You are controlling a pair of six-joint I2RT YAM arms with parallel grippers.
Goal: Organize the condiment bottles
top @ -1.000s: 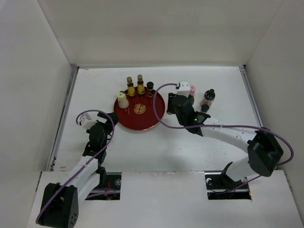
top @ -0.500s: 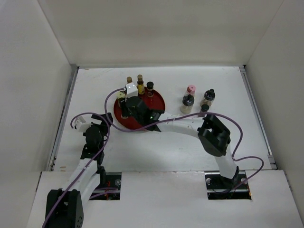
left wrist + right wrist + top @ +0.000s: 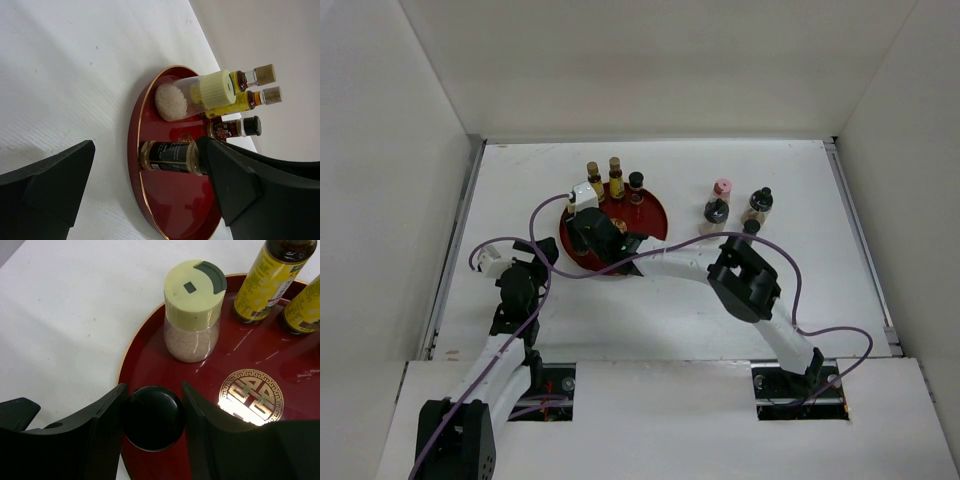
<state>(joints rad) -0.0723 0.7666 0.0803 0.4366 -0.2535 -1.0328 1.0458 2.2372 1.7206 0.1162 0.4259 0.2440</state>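
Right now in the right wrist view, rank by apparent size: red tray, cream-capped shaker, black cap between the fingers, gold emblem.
1. red tray
2. cream-capped shaker
3. black cap and gold emblem: about alike. The cap is nearer the camera, so I won't rank them.

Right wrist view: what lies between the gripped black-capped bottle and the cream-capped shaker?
Only bare surface of the round red tray lies between the small black-capped bottle in the right gripper and the cream-capped clear shaker, in the right wrist view.
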